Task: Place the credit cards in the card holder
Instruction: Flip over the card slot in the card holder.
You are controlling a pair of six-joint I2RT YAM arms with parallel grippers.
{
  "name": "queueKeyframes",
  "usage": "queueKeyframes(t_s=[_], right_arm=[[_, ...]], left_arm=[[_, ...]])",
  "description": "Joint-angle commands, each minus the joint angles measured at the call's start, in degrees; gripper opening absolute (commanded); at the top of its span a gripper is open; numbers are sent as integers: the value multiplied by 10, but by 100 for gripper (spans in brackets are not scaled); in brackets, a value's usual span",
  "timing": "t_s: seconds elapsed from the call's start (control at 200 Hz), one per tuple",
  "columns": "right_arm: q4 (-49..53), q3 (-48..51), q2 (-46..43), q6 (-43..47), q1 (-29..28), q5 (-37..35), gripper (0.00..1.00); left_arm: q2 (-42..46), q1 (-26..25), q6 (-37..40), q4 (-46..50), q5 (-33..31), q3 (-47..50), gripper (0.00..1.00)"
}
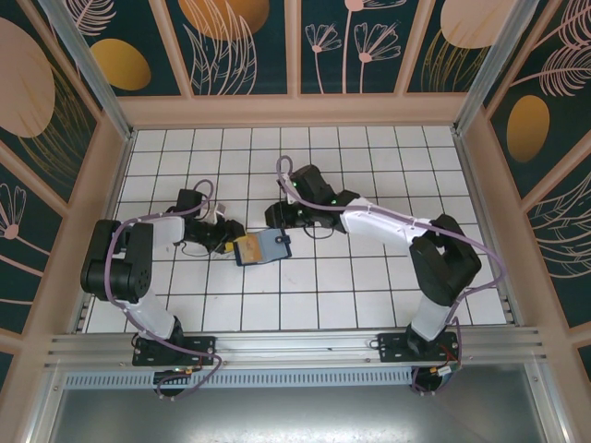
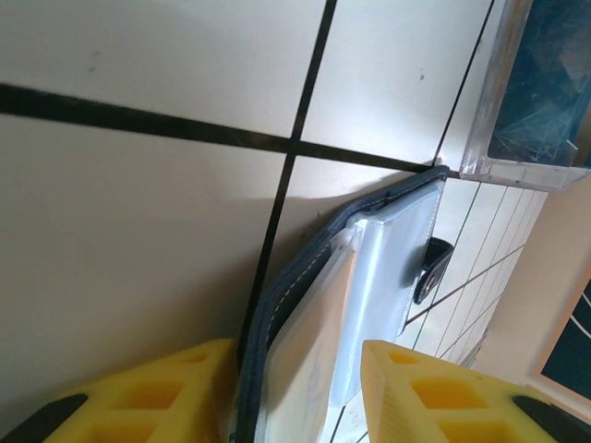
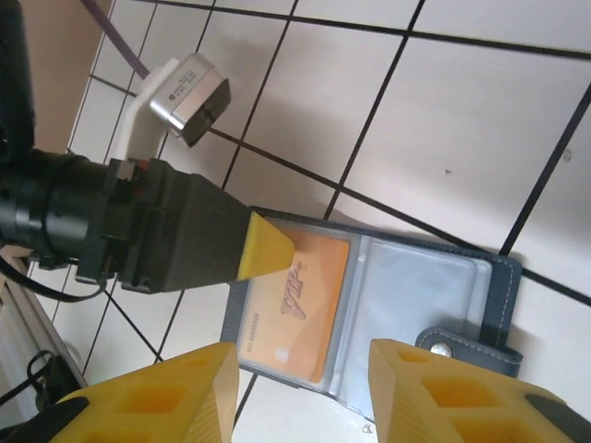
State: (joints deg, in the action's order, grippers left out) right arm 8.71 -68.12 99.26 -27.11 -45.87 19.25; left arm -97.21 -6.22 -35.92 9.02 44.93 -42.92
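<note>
Left gripper [image 2: 297, 369]: fingers closing on one edge of the card holder [image 3: 416, 295]
Right gripper [image 3: 300, 369]: fingers parted, grasping nothing, above the card holder
Card holder: lying open on the tiled table [image 1: 369, 277]
Orange card [image 3: 295, 309]: inside a clear pocket

White tiled floor [image 1: 369, 295]; clear plastic rack [image 2: 517, 173] near patterned wall [image 1: 231, 46].
</note>
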Motion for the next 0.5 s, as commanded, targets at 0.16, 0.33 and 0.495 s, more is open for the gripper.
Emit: queueKeyframes(t_s=[0.16,0.33,0.495], right_arm=[[10,39,28,-77,-61,-92,51],[-8,47,57,-78,-62,-73,55],[6,23,88,-73,-62,-92,57]], left_arm=[[41,14,-1,16,-30,22,38],[46,15,6,26,-33,22,38],[55,16,21,42,-52,21,31]])
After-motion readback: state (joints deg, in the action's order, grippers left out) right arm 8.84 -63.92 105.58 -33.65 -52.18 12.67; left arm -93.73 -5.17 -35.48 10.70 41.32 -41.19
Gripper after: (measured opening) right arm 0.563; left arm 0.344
